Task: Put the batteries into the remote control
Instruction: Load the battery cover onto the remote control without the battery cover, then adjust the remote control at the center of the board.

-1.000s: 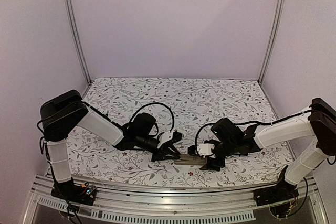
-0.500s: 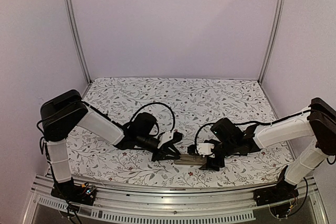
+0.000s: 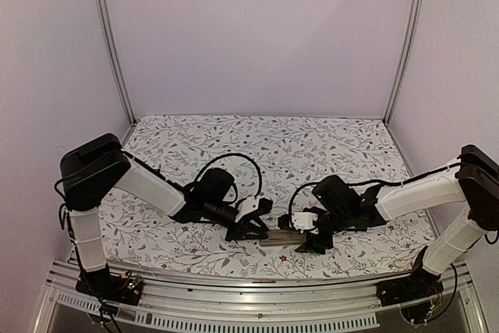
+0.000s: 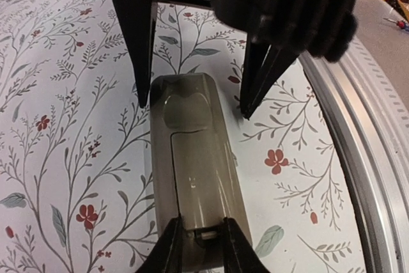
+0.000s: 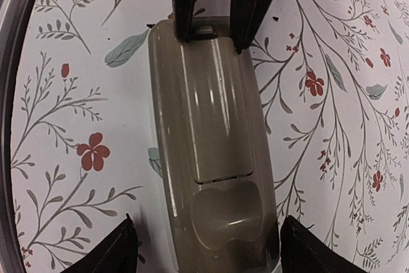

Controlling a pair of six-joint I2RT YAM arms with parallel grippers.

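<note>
Almost nothing shifts: left gripper (image 4: 201, 225) narrow at 9 o'clock on your remote (image 3: 278, 238), grip unclear, right gripper (image 5: 208, 222) released astride it, cover (image 5: 214, 107) on, batteries unseen.

Soft, even light, with glare on the remote control (image 5: 214, 139).

remote control (image 4: 198, 177) cropped at lower edge, right pincer (image 4: 193, 108) housing blurred

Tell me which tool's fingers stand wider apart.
The right tool: its fingers straddle the translucent grey plastic remote; the left tool stands narrow at the other end.
</note>
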